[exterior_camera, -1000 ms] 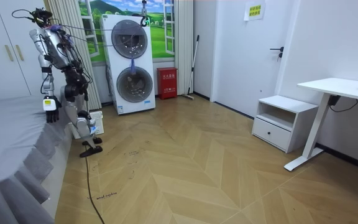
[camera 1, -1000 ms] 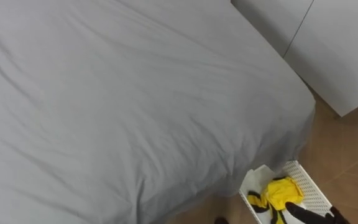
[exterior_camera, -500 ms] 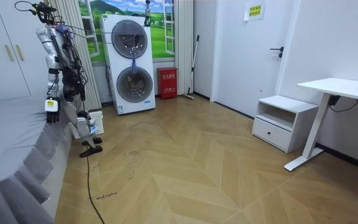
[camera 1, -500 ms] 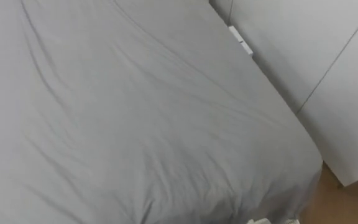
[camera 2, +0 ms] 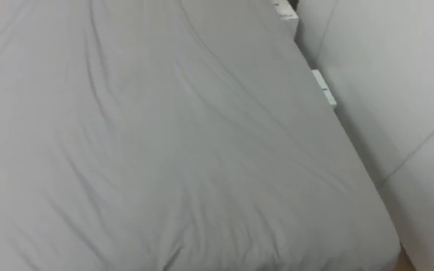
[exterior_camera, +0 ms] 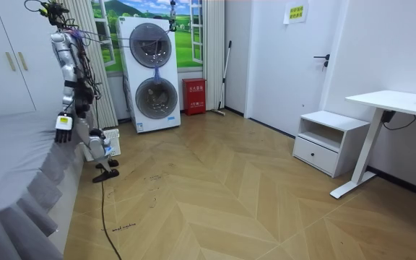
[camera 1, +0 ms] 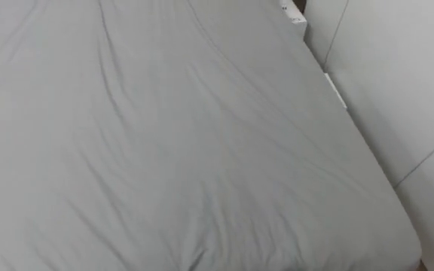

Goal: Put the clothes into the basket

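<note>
**A:** Where does the robot stand, taking the bed (camera 1: 187, 150) as the mark?

**B:** Upright at the bed's edge, close to one corner, turned toward the mattress. Its head camera looks down on the bed's grey sheet, which lies flat apart from long, shallow creases.

**A:** What borders the bed?

**B:** A white wardrobe (camera 1: 405, 68) runs along the bed's right side, close against it. At the bed's far right corner sits a small white object (camera 1: 293, 13), too small to name.

**A:** And the hands?

**B:** In the room view the left hand (exterior_camera: 63, 128) hangs low at the robot's side, just above the bed's edge. At that distance I cannot tell how it is held, or whether anything is in it.

**A:** Where is the basket?

**B:** The white basket (exterior_camera: 112, 141) stands on the wooden floor (exterior_camera: 230, 195) just off the bed's corner, partly hidden by the robot's legs.

**A:** Are the clothes in it?

**B:** I cannot tell. The basket shows as little more than a pale lattice wall, and its inside is not readable.

**A:** Anything else around?

**B:** Past the basket, farther from the bed, two washing machines (exterior_camera: 152, 76) are stacked one on the other, with a red box (exterior_camera: 193, 96) on their far side. Well apart from the bed, across the floor, stand a white nightstand (exterior_camera: 323, 141) and a white desk (exterior_camera: 399, 105).
</note>
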Available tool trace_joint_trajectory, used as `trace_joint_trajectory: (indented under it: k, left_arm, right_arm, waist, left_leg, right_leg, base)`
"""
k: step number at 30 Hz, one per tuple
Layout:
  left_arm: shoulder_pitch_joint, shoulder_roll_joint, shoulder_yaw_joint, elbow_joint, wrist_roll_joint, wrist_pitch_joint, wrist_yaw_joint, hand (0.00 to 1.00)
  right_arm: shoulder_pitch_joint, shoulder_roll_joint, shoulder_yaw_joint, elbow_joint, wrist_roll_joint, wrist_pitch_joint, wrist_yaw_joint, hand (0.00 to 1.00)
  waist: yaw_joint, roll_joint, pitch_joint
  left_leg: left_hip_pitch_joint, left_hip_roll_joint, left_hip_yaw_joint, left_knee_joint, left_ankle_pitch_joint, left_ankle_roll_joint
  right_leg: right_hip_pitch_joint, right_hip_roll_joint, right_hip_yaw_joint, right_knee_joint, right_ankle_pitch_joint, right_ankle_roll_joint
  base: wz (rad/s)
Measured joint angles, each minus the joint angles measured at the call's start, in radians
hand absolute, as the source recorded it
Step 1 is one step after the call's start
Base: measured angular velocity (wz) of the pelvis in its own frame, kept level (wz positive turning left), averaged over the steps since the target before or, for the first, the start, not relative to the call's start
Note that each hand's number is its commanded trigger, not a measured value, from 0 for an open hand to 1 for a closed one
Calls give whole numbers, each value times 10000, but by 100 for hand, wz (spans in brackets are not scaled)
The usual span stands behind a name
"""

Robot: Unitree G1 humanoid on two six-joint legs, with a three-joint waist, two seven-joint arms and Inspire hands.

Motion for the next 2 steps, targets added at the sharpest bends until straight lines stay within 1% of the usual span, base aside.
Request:
trace_joint_trajectory:
  k: [2]
  left_arm:
    - [0, 3, 1, -9, -3, -19, 0, 0]
  right_arm:
    - [-234, 13, 254, 3, -167, -3, -10, 0]
  waist:
    - [149, 6, 4]
  left_leg:
    - [8, -14, -99, 6, 0, 0]
  right_leg:
    - [4, -5, -83, -10, -2, 0]
  base:
    - [10]
